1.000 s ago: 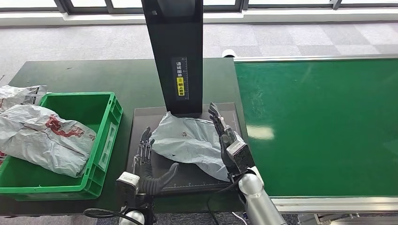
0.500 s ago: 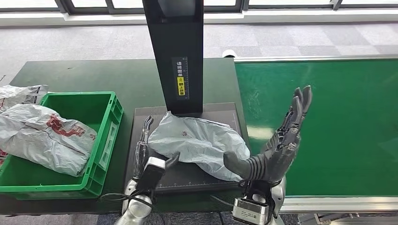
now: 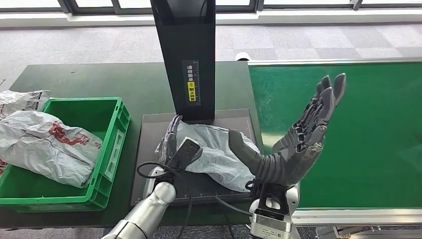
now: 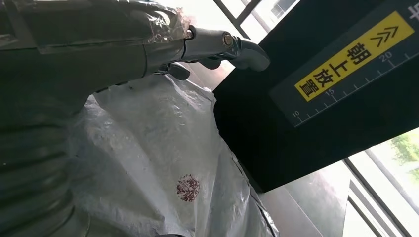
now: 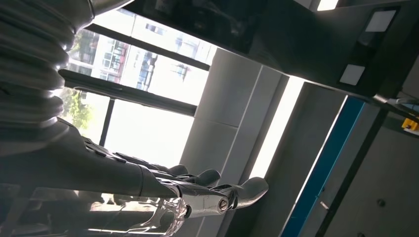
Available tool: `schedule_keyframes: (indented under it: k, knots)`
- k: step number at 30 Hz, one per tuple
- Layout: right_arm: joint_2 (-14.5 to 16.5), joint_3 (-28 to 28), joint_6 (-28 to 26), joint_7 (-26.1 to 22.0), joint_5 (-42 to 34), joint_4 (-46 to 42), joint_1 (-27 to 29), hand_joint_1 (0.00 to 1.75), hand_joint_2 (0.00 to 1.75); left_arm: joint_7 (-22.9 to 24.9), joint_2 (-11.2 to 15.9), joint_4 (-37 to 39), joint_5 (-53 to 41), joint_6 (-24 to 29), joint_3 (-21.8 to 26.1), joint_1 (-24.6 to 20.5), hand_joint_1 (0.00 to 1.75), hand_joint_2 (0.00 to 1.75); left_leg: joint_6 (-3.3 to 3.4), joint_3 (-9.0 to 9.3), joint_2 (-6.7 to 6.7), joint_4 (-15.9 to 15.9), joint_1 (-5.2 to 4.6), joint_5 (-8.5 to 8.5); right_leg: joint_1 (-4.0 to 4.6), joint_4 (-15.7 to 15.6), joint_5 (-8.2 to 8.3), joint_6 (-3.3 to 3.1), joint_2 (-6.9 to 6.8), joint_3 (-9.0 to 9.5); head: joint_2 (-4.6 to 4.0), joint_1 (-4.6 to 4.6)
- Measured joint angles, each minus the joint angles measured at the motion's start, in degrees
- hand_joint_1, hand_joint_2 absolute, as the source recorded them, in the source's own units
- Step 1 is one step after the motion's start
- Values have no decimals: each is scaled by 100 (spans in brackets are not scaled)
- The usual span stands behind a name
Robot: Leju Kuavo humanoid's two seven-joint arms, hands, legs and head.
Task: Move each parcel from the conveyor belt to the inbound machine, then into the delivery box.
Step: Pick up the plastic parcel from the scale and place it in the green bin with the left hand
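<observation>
A crumpled grey parcel (image 3: 219,157) lies on the black platform (image 3: 149,130) of the inbound machine, at the foot of its black column (image 3: 185,55). My left hand (image 3: 178,144) reaches over the parcel's left edge with its fingers stretched out, closed on nothing. In the left wrist view the fingers (image 4: 225,43) hover just above the parcel (image 4: 158,163), next to the column's yellow label (image 4: 353,54). My right hand (image 3: 298,142) is lifted off the parcel, open, fingers pointing up over the near-left part of the green conveyor belt (image 3: 358,149). The right wrist view has those fingers (image 5: 197,190) against windows.
A green delivery box (image 3: 112,149) stands left of the platform and holds a grey parcel with red print (image 3: 47,147). Another parcel (image 3: 20,99) lies behind the box on the dark table (image 3: 99,79). The belt's metal edge (image 3: 348,215) runs along the front.
My left hand has moved from the platform's left side down onto the parcel's left edge. My right hand has left the parcel's right side, turned over and risen higher.
</observation>
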Motion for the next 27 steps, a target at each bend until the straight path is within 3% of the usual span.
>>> schedule_keyframes:
  k: [5, 7, 9, 11, 13, 17, 27]
  knots:
    - [21, 44, 0, 0, -15, 56, -64, 0, 175, 207, -13, 225, -63, -32, -48, -126, 0, 175, 0, -5, -1, 0, 0, -1, 0, 0, -1, 0, 0, -4, 0, 0]
    - [31, 52, 0, 0, -11, 98, -94, 0, 175, 673, -19, 393, -304, -83, -159, -227, 0, 175, 0, -6, -1, 0, 0, -1, -1, 0, -1, 1, 0, -4, 0, 0]
    - [54, 56, 0, 0, 15, 143, -125, 0, 175, 1438, -22, 622, -745, -242, -390, -344, 0, 175, 1, -6, -1, 0, -1, 0, -1, 0, -1, 1, 0, -3, 0, 0]
    - [79, 56, 0, 0, 59, 167, -140, 0, 175, 2137, -22, 838, -1192, -566, -665, -448, 0, 175, 1, -4, -3, 0, -1, 0, -1, 0, 0, 1, -1, 0, 0, 0]
    - [88, 56, 0, 0, 88, 174, -141, 0, 175, 2489, -23, 996, -1496, -1029, -889, -556, 6, 175, 1, 1, -10, 0, -1, 0, -1, 0, -2, 2, -8, 8, 0, 0]
    - [86, 56, 0, 0, 85, 179, -141, 0, 175, 2652, -25, 1220, -1788, -2095, -1209, -807, 172, 175, 6, 31, -35, -2, -1, -6, -1, -1, -18, 7, -31, 53, 0, 0]
    - [86, 56, 0, 0, 94, 214, -138, 0, 175, 2524, -28, 1390, -2216, -3499, -1601, -1080, 175, 175, 23, 137, -43, -5, -3, -71, -4, -5, -93, 16, -42, 215, 0, 0]
